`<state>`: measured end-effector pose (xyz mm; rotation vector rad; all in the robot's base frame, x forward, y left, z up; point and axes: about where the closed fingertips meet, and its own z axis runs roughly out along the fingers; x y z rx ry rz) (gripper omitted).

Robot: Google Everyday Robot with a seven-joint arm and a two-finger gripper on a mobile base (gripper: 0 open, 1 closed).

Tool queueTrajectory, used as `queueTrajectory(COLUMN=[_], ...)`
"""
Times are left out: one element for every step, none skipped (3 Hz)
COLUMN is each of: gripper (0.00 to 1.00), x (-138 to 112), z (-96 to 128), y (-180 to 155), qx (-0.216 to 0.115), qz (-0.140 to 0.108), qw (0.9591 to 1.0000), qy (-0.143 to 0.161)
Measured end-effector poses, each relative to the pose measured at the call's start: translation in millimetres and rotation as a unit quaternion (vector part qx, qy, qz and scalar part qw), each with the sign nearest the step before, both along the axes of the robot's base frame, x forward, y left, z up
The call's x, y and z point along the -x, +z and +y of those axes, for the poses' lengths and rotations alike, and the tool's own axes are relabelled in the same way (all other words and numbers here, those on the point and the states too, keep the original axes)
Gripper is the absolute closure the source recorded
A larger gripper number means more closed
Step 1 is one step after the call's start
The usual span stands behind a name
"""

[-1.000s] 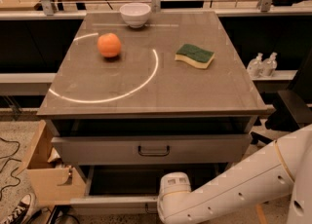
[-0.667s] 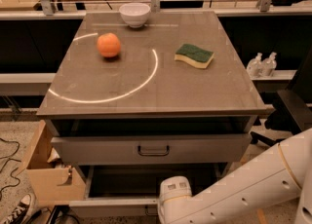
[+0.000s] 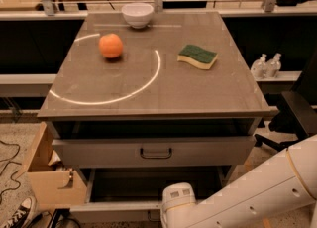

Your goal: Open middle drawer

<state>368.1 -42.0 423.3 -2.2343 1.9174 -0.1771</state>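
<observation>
Two drawers show. Far left of the gripper, about level with it, a box (image 3: 44, 185) stands open against the cabinet. Nearer, just up and left, the middle drawer (image 3: 119, 211) is pulled well out and dark inside. Its low front panel is just beside the white arm end (image 3: 177, 202). I judge the arm sits this low to keep the gripper at the panel's centre, where the handle should be. The gripper itself lies past that end, under the lower edge, closed, but I cannot tell whether it is gripping the handle. Above it the top drawer (image 3: 99, 151) stands slightly out. Higher still, the orange (image 3: 111, 45), bowl (image 3: 137, 14) and sponge (image 3: 198, 56) rest clear of the pull. Any lower drawer is cut off.
</observation>
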Motion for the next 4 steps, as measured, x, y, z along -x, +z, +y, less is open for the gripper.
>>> queueTrajectory(gripper=[1.00, 1.00, 1.00, 1.00], x=[0.1, 4.1, 11.0, 31.9], z=[0.0, -2.2, -7.2, -11.6], y=[-0.6, 9.1, 34.2, 79.8], qx=[0.000, 0.003, 0.011, 0.023], qz=[0.000, -0.005, -0.014, -0.028], qw=[1.0000, 1.0000, 0.9998, 0.9984], qy=[0.000, 0.001, 0.005, 0.043])
